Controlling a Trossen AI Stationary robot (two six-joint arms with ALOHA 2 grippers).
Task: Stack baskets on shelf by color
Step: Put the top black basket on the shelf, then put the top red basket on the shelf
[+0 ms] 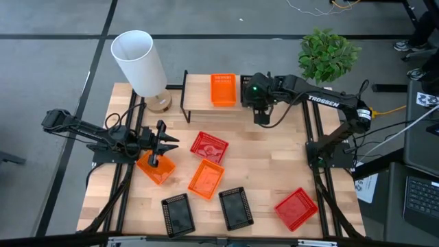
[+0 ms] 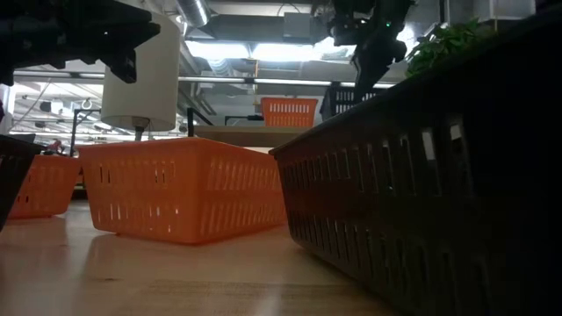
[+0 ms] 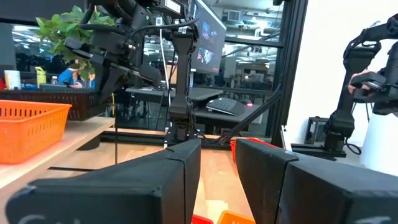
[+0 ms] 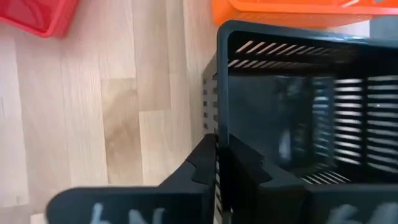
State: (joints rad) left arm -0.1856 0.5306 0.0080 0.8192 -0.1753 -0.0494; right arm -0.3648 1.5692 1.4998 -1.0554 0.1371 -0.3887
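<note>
Right gripper (image 4: 217, 158): fingers pinched on the wall of a black basket (image 4: 298, 106), at the shelf (image 1: 199, 92), beside the orange basket (image 1: 223, 89) standing on its top board.
Left gripper (image 1: 159, 147): fingers slightly parted, above another orange basket (image 1: 155, 168), well clear of the shelf.
Lamp (image 1: 140, 65): just beside the shelf.

The right arm (image 1: 328, 101) bears the white brand word "TROSSEN".

Counts as I see them from above: three orange baskets (image 1: 223, 89) (image 1: 156, 170) (image 1: 206, 178), two red baskets (image 1: 208, 146) (image 1: 296, 208), three black baskets (image 1: 178, 214) (image 1: 236, 208) (image 4: 292, 106), one shelf (image 1: 199, 92), one lamp (image 1: 140, 62), one plant (image 1: 328, 53).
</note>
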